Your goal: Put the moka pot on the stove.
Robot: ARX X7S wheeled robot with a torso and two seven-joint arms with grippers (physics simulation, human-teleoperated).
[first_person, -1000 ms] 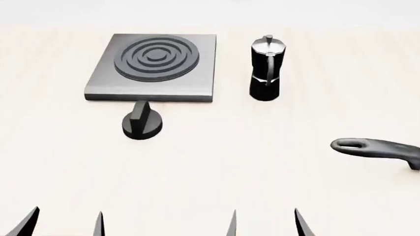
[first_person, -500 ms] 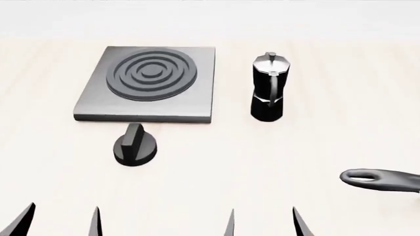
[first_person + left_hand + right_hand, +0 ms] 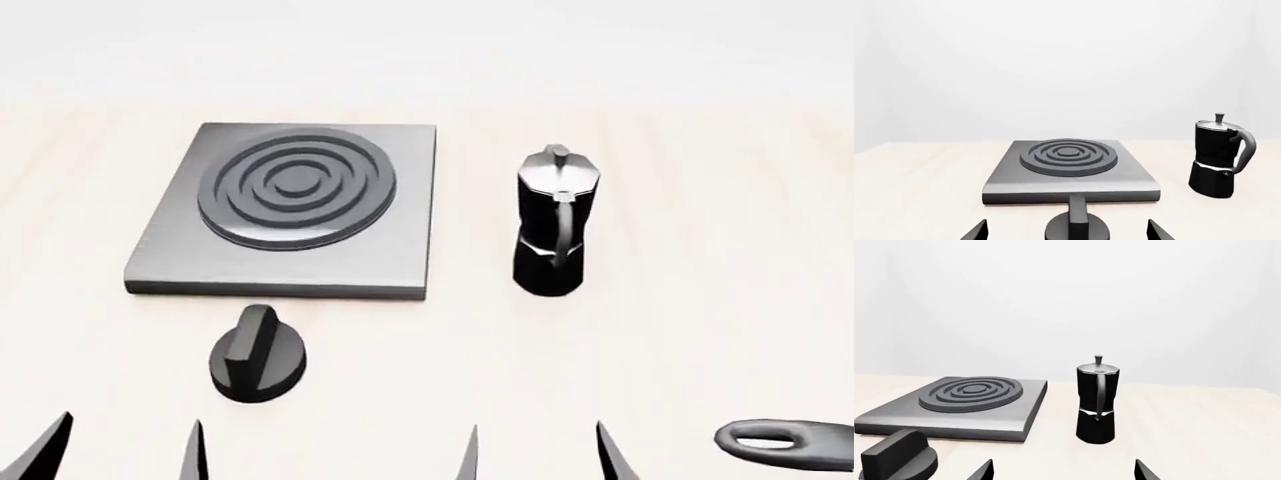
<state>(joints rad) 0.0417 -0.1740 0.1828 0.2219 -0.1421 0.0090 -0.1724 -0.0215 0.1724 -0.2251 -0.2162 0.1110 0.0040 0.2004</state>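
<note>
The moka pot (image 3: 555, 222) stands upright on the pale table, just right of the stove (image 3: 286, 208), its handle turned toward me. It is black and faceted with a silver lid; the wrist views show this pot (image 3: 1097, 404) (image 3: 1217, 157) too. The stove (image 3: 1069, 172) (image 3: 954, 407) is a grey square plate with dark rings. My left gripper (image 3: 127, 450) is open at the near edge, in front of the stove. My right gripper (image 3: 537, 452) is open too, nearer than the pot and well short of it. Nothing is between either pair of fingertips.
A short black round knob (image 3: 258, 355) sits in front of the stove, just ahead of the left gripper; the knob (image 3: 1077, 227) lies in line with that gripper's gap. A dark pan handle (image 3: 787, 440) pokes in at the near right.
The head view has shifted: stove, pot, knob and pan handle all sit lower in the frame, so closer to me. Both grippers keep their place at the bottom edge, still open.
</note>
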